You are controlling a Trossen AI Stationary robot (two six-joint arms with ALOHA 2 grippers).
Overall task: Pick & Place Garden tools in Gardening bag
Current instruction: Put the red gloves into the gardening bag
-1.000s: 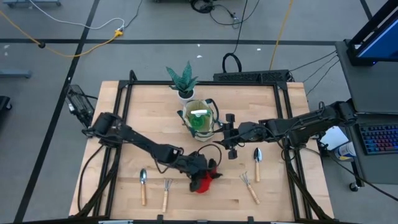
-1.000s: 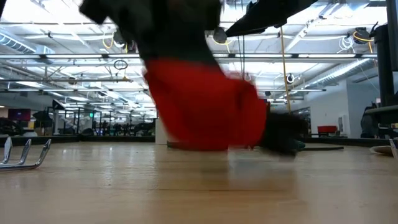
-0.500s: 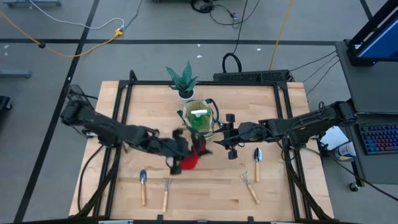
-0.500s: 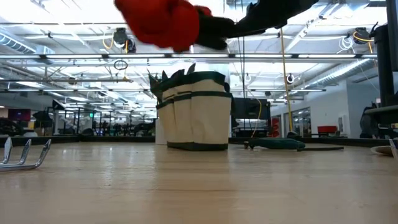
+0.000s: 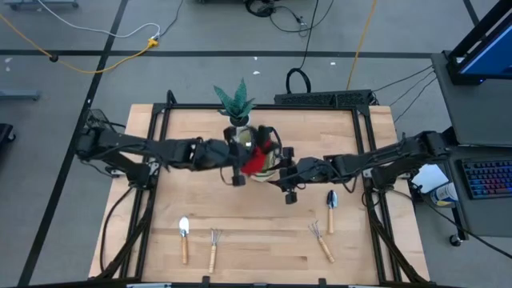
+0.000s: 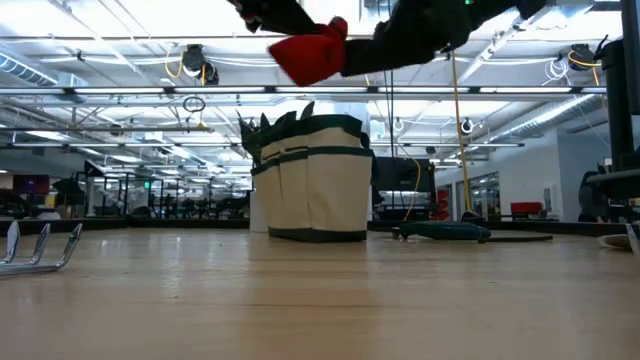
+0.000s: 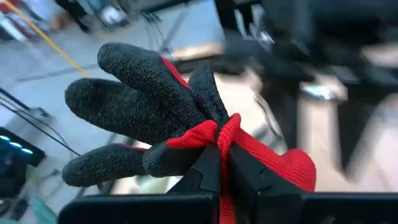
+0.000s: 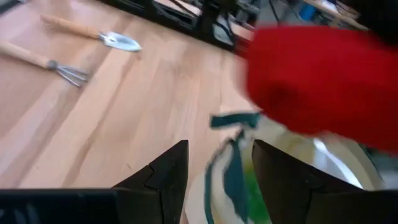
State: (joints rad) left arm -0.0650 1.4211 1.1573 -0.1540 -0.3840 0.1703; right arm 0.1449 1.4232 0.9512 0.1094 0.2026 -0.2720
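The red-and-black glove [image 5: 254,160] hangs in the air over the beige gardening bag [image 5: 268,152], which stands on the table's far middle [image 6: 312,180]. My left gripper [image 5: 242,162] is shut on the glove [image 7: 155,106]. My right gripper [image 5: 280,174] is open at the bag's right rim; its fingers stand on either side of a dark green loop handle [image 8: 231,165], and I cannot tell whether they touch it. The glove also shows in the right wrist view [image 8: 323,81] and in the low view [image 6: 310,52]. My left gripper pinches a bunched fold of the glove's red fabric [image 7: 219,132] between its two fingers, near the base of the black-coated glove fingers [image 7: 143,93]. It comes from the table's left. The glove is lifted clear, above the bag's opening.
A trowel [image 5: 184,238] and a hand rake [image 5: 214,250] lie at the near left, another hand rake [image 5: 322,240] and trowel [image 5: 331,208] at the near right. A spiky plant in a white pot [image 5: 236,102] stands behind the bag. A dark green tool [image 6: 440,232] lies beside the bag.
My left gripper has lifted the glove off the table's near middle and carried it up and toward the far edge, until it hangs over the bag. My right gripper has shifted a little toward the bag.
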